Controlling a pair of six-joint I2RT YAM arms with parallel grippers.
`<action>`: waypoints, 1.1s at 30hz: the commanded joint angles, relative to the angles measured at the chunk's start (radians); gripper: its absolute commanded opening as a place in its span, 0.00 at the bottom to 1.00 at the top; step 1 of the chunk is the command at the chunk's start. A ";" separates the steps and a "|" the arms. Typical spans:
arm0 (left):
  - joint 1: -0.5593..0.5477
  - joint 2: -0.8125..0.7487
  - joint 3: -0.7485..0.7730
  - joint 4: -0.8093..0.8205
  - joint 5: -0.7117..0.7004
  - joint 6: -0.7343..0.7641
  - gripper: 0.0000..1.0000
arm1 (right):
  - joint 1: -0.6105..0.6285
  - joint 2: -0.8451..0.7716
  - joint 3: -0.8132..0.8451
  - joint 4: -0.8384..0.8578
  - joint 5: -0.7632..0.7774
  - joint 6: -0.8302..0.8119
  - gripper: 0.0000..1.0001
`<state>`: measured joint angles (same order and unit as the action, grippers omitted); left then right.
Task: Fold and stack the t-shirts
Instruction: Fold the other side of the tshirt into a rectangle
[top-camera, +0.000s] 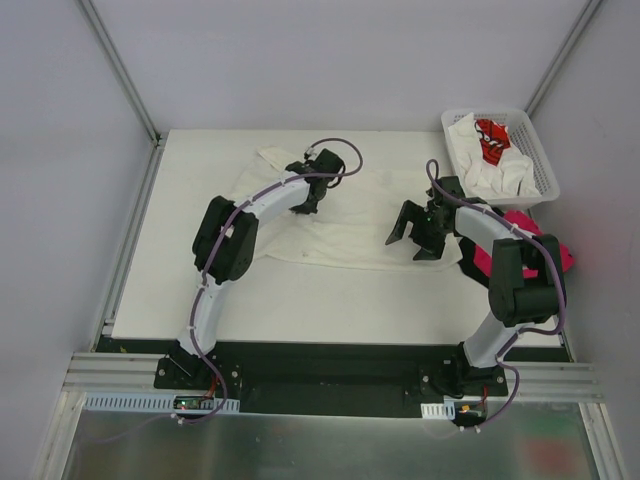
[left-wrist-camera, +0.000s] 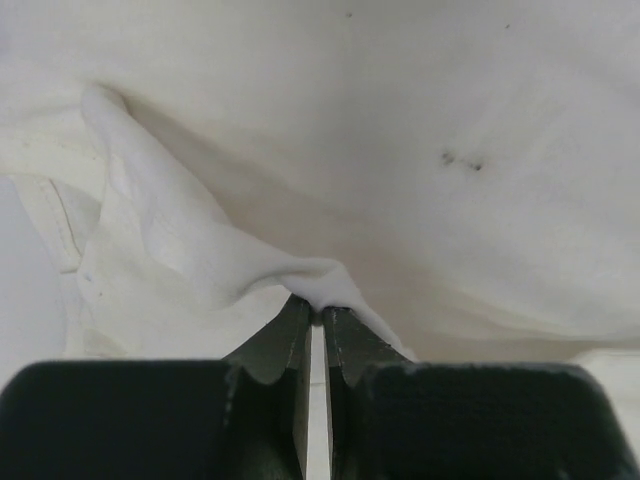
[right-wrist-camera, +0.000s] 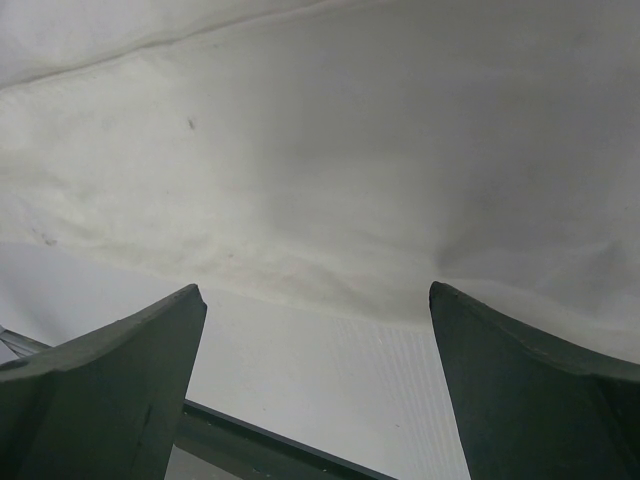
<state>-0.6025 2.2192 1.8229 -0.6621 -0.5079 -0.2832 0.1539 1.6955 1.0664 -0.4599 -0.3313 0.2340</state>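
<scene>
A cream-white t-shirt (top-camera: 350, 225) lies spread across the middle of the table. My left gripper (top-camera: 308, 205) is shut on a pinched ridge of this cream-white t-shirt (left-wrist-camera: 200, 250) near its upper left part; the cloth rises in a fold to the fingertips (left-wrist-camera: 300, 320). My right gripper (top-camera: 412, 243) is open and empty, just above the shirt's right near edge (right-wrist-camera: 330, 200), with bare table between its fingers (right-wrist-camera: 130, 370). A magenta-pink t-shirt (top-camera: 480, 262) lies under the right arm. A white t-shirt with red print (top-camera: 492, 140) lies in the basket with other white shirts.
The white lattice basket (top-camera: 538, 150) stands at the back right corner. The table's near edge with a black rail (top-camera: 330, 350) runs in front of the arm bases. Grey walls close in the table at the back and sides.
</scene>
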 joint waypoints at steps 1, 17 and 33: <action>-0.003 0.048 0.085 -0.005 -0.021 0.029 0.03 | -0.002 -0.017 0.000 0.001 -0.023 0.005 0.96; 0.004 0.073 0.110 -0.005 -0.035 0.091 0.44 | -0.013 -0.073 -0.032 -0.005 -0.006 -0.007 0.96; 0.015 0.236 0.404 -0.008 0.022 0.151 0.45 | -0.016 -0.063 -0.023 0.001 -0.026 -0.007 0.96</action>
<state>-0.5938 2.4088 2.1395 -0.6647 -0.4999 -0.1761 0.1436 1.6718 1.0332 -0.4572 -0.3424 0.2314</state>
